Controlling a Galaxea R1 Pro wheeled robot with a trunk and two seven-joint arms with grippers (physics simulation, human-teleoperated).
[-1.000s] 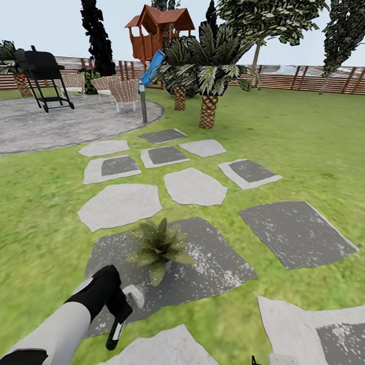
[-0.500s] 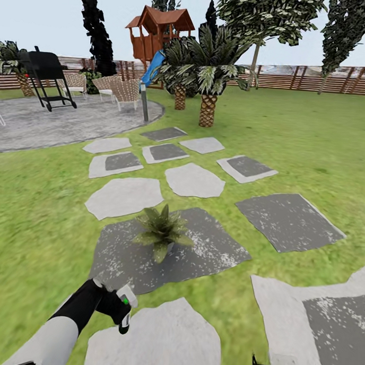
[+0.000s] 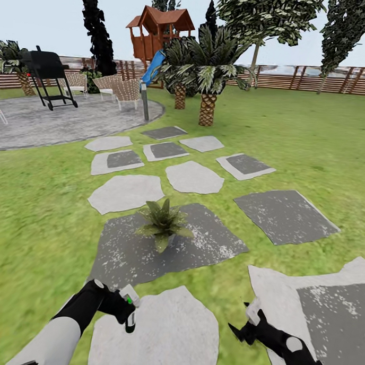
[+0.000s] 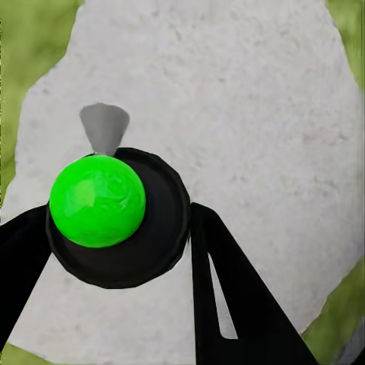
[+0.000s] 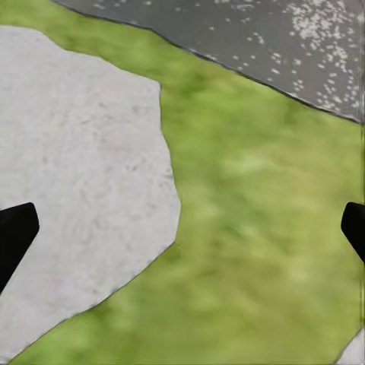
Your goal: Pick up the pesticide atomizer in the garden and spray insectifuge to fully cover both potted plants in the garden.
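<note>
One potted plant (image 3: 163, 222) on dark paving slab (image 3: 211, 247) | lawn (image 3: 38, 208) | slat fence (image 3: 314, 79)

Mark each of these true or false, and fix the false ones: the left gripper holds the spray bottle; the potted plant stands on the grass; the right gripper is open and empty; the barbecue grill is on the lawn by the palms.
1. The left gripper holds the spray bottle. True.
2. The potted plant stands on the grass. False: it stands on a dark grey paving slab.
3. The right gripper is open and empty. True: the right wrist view shows its fingers wide apart over grass and stone.
4. The barbecue grill is on the lawn by the palms. False: it is on the round stone patio, near the chairs.
</note>
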